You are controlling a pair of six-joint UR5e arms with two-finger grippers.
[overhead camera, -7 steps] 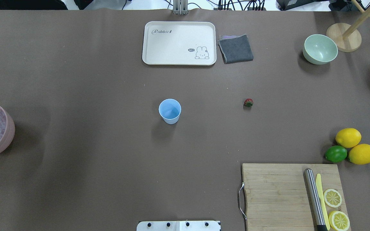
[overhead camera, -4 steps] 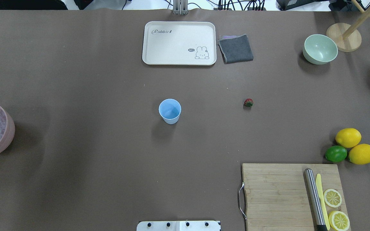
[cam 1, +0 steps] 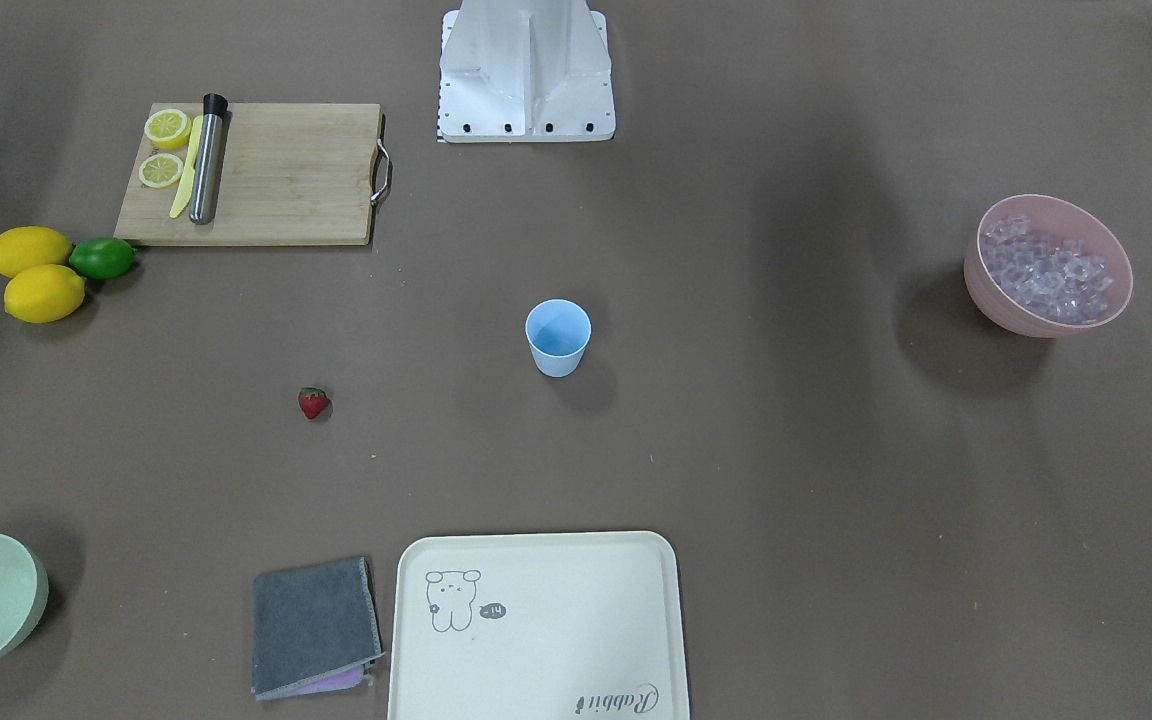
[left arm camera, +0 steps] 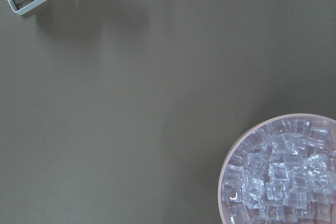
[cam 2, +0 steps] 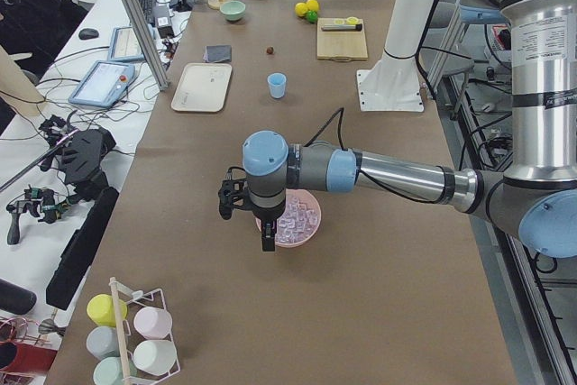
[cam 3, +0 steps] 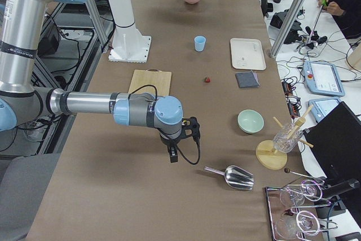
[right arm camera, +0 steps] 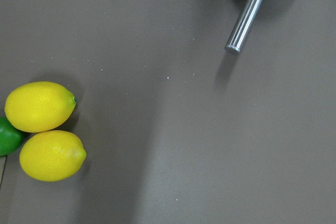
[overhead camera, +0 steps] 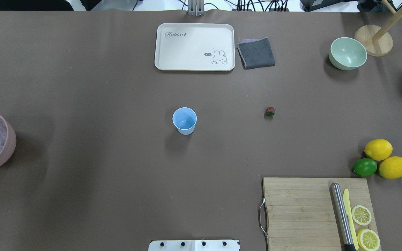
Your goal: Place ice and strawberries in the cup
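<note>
Nearest the robot's base, on its right, a wooden cutting board (overhead camera: 298,209) lies flat on the tabletop (overhead camera: 99,195) and carries a steel rod (overhead camera: 340,216), a yellow knife (overhead camera: 348,212) and two lemon halves (overhead camera: 361,215). Just beyond the board's far corner, two whole lemons (overhead camera: 378,149) and a lime (overhead camera: 365,167) sit bunched and touching. Past that end of the tabletop the right claw (cam 3: 173,154) hangs pointing down over bare brown surface, near a metal scoop (cam 3: 234,177); I cannot tell how wide it stands. At the opposite end, the left claw (cam 2: 268,239) hangs pointing down by the near rim of the pink bowl (cam 1: 996,310); its spread cannot be told either. The ice (cam 1: 1046,275) lies heaped inside that bowl, a pile of clear cubes. Mid-table, the cup (overhead camera: 184,120) stands upright, its long axis vertical, mouth up, tapering to its base, well apart from the bowl. To the cup's right the strawberry (overhead camera: 270,111) rests alone on the tabletop, green showing at its lower edge in the overhead view; it is too small to judge which way its tip points. Farthest off sit the cream tray (overhead camera: 194,66), a folded grey cloth (overhead camera: 256,53) just beside it, and a pale green bowl (overhead camera: 347,53).
</note>
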